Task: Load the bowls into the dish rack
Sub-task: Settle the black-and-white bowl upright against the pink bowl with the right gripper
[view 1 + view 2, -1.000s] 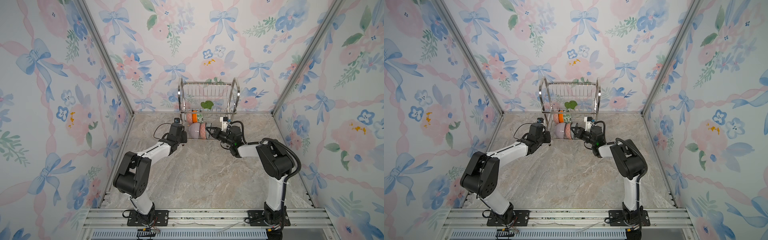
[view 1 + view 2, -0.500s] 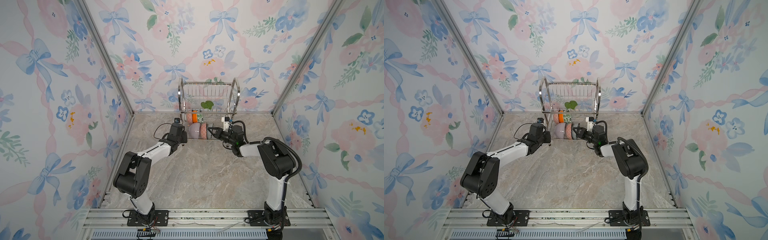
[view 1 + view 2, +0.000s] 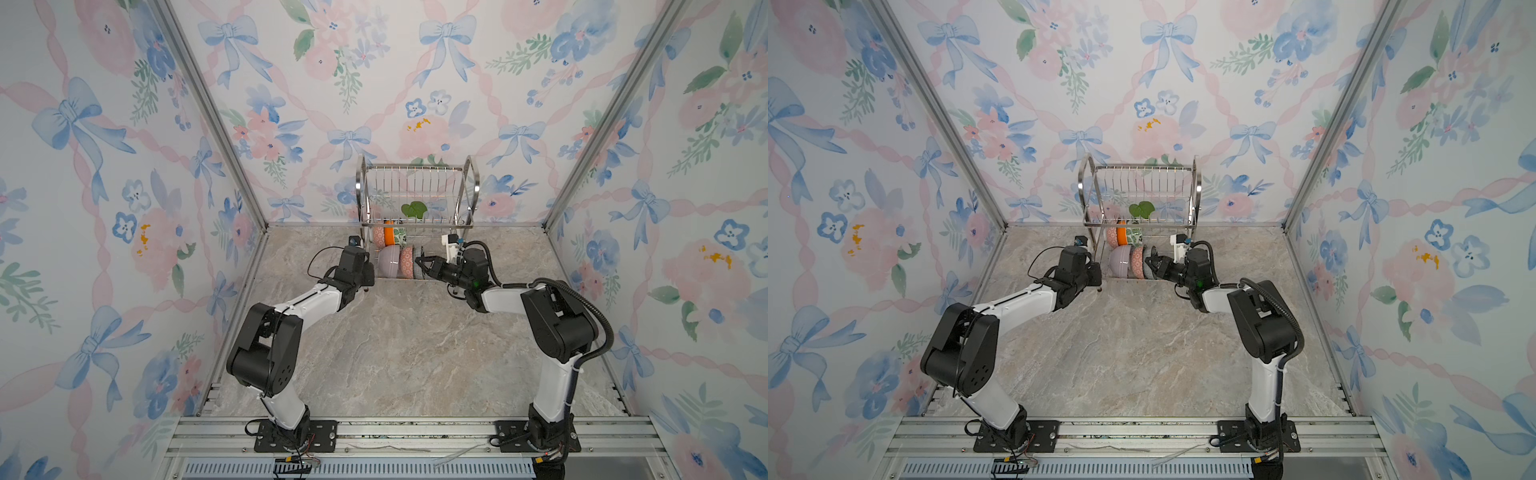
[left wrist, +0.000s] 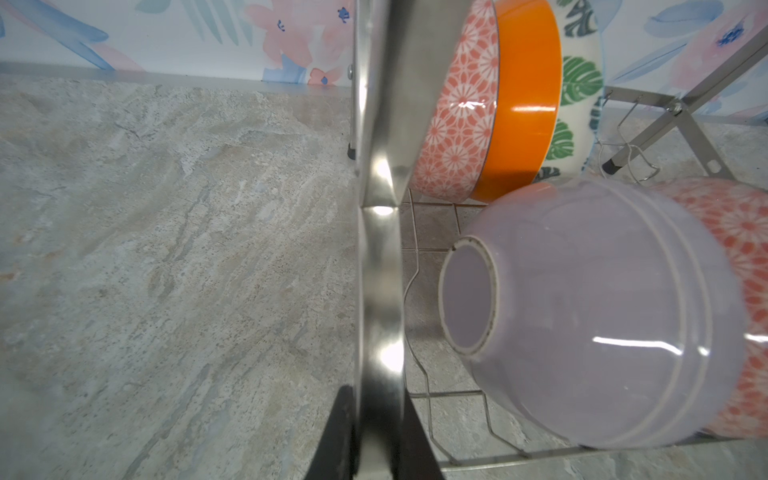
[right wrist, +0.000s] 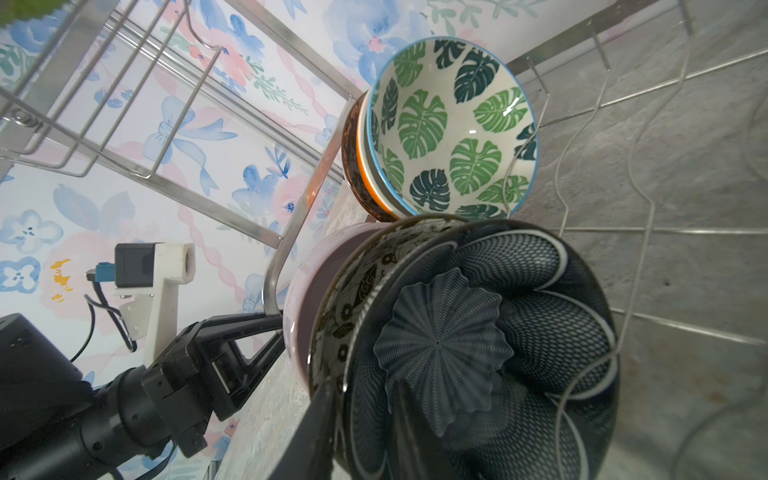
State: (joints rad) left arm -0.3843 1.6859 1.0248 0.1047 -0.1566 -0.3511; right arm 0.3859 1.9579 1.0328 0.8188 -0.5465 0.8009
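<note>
The dish rack [image 3: 415,168] stands at the 12 o'clock edge of the table [image 3: 395,353], against the back wall. All the bowls sit in its lower tier, on edge, in two rows.

In the back row, a pink-patterned bowl [image 4: 461,104], an orange bowl [image 4: 523,95] and a green leaf bowl [image 5: 449,137] are nested together. The leaf bowl's opening faces 3 o'clock.

In the front row, a lilac bowl [image 4: 602,311] lies with its foot toward 9 o'clock. A second pink-patterned bowl [image 4: 739,232] is pressed against it. Next comes a dark blue bowl [image 5: 478,353] at the 3 o'clock end.

The left gripper [image 4: 376,399] is at the rack's 9 o'clock side. Its fingers are closed tight on the flat steel strip of the side frame, and it holds no bowl.

The right gripper [image 3: 422,266] reaches in from 3 o'clock. Its fingers straddle the rim of the dark blue bowl, one finger [image 5: 316,432] outside and the other inside. They are only a little apart. I cannot tell whether they are pinching the rim or just loose around it.
</note>
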